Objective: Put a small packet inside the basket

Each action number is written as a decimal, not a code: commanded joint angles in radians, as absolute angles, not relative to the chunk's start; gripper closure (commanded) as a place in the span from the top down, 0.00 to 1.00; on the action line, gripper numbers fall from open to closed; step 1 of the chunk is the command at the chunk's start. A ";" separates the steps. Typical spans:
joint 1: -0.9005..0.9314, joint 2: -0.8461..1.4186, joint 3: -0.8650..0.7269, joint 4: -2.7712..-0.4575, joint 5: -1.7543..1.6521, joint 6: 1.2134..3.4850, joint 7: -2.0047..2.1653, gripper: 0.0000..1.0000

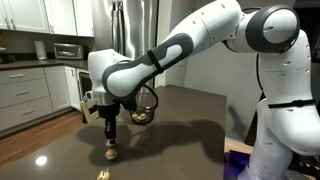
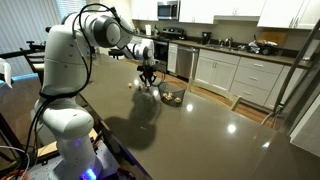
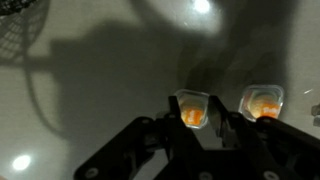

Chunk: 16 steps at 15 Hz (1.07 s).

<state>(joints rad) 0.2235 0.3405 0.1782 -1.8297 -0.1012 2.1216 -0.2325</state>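
Note:
My gripper (image 3: pixel 195 122) is part open, closing above a small clear packet (image 3: pixel 192 108) with orange filling on the dark table. In an exterior view the gripper (image 1: pixel 110 143) points straight down with the packet (image 1: pixel 110 153) below its tips. A second packet of the same kind (image 3: pixel 262 102) lies on the table beside it and also shows in an exterior view (image 1: pixel 103 175). The wire basket (image 1: pixel 146 108) stands behind the gripper, with some items inside. It also shows in the wrist view (image 3: pixel 20 30) and beside the gripper (image 2: pixel 148 80) in an exterior view (image 2: pixel 173 96).
The dark glossy table (image 1: pixel 190 140) spreads wide around the gripper. Kitchen cabinets (image 1: pixel 25 90) and a counter with appliances (image 2: pixel 230 45) stand beyond its far edge. The robot's white base (image 2: pixel 65 110) rises at the table's end.

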 commanded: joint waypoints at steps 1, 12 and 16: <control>0.210 0.355 0.188 -1.810 -0.082 2.127 -0.227 0.08; 0.213 0.255 0.181 -1.828 -0.121 2.047 -0.236 0.08; 0.210 0.195 0.173 -1.835 -0.153 1.999 -0.236 0.08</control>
